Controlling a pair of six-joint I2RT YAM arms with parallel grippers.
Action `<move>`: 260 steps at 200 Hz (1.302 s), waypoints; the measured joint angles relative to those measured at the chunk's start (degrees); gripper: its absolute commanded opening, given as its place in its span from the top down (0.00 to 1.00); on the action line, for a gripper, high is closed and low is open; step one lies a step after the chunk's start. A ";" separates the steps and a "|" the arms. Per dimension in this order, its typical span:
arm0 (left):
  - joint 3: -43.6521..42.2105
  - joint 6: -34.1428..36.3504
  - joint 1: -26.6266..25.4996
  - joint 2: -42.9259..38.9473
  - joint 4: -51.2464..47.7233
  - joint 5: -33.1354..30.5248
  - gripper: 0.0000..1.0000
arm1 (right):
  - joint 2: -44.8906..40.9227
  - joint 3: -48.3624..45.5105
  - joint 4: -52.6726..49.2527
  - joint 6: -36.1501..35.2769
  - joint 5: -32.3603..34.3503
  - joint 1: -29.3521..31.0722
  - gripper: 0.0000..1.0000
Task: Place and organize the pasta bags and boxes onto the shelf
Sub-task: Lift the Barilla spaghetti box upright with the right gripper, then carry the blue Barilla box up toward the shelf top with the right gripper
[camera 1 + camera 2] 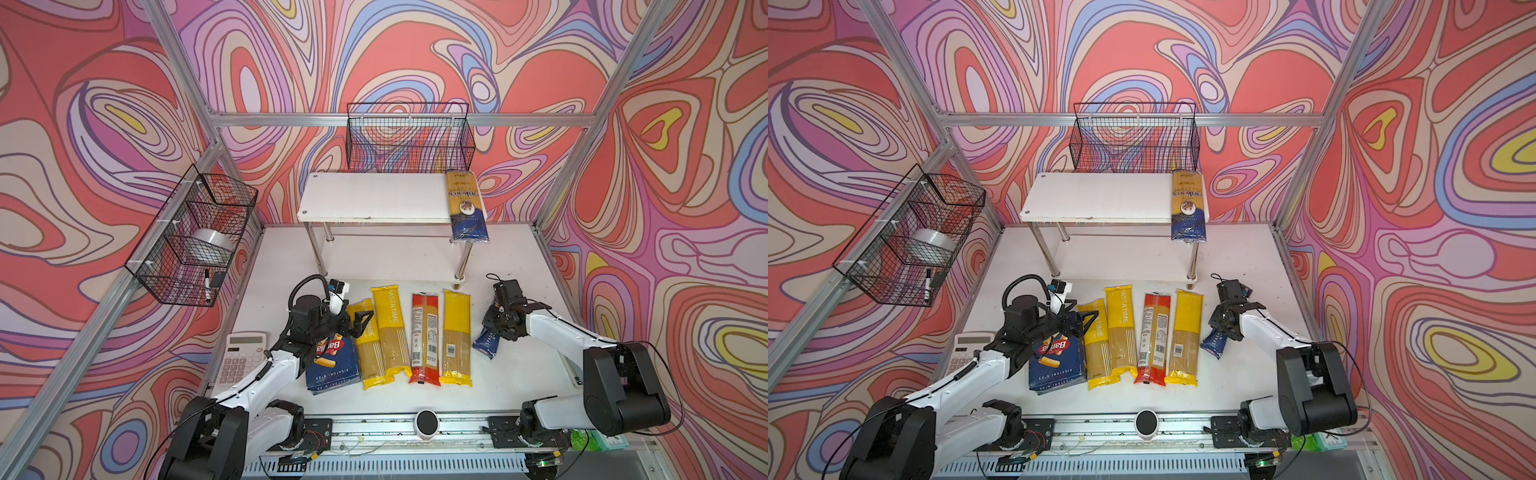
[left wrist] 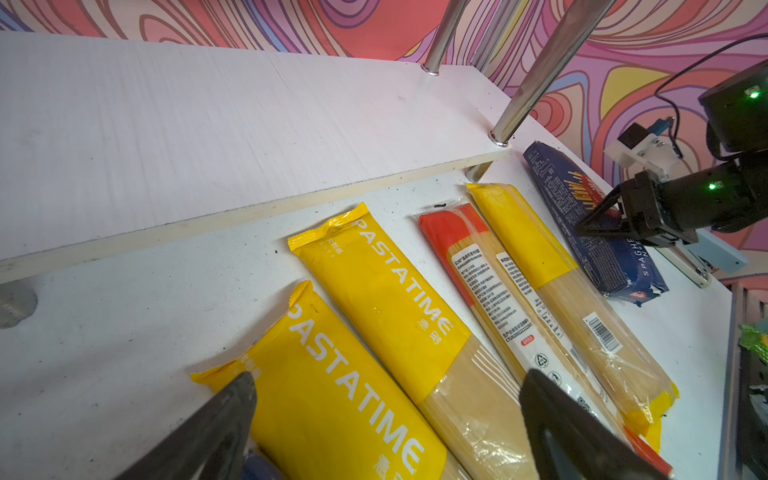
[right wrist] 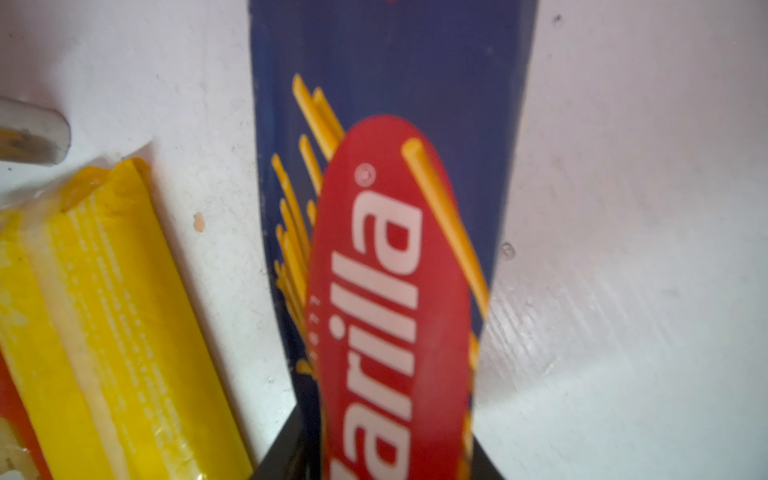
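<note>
Status: two pasta boxes, five bags, one shelf (image 1: pixel 374 195).
The rigatoni box (image 1: pixel 332 370), three yellow bags (image 1: pixel 390 328) and one red bag (image 1: pixel 424 336) lie side by side on the table (image 1: pixel 519 374). One gold-and-navy bag (image 1: pixel 465 208) lies on the shelf's top board, overhanging its front edge. My left gripper (image 2: pixel 386 380) hovers low over the leftmost yellow bag, jaws apart. My right arm reaches forward with the wrist pitched down. My right gripper (image 3: pixel 384 436) straddles the spaghetti box (image 1: pixel 486 343) on the table; whether it is clamped cannot be determined.

Swirl-patterned walls (image 1: pixel 415 50), white tabletop (image 1: pixel 519 395)
</note>
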 measured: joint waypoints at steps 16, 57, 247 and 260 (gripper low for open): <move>0.00 0.00 0.00 -0.15 -0.02 0.00 0.00 | -0.22 0.00 -0.17 0.00 -0.09 -0.02 0.76; 0.00 -0.02 0.00 -0.98 -0.13 -0.02 0.00 | -3.45 0.31 -5.38 -0.37 -0.11 0.04 0.78; 0.00 -0.02 0.00 -2.10 -0.26 0.81 0.00 | -11.82 39.19 -29.11 -12.26 4.09 0.07 0.79; 0.00 -0.02 0.00 -2.10 -0.26 0.90 0.00 | -10.91 42.40 -30.49 -12.76 3.76 0.07 0.80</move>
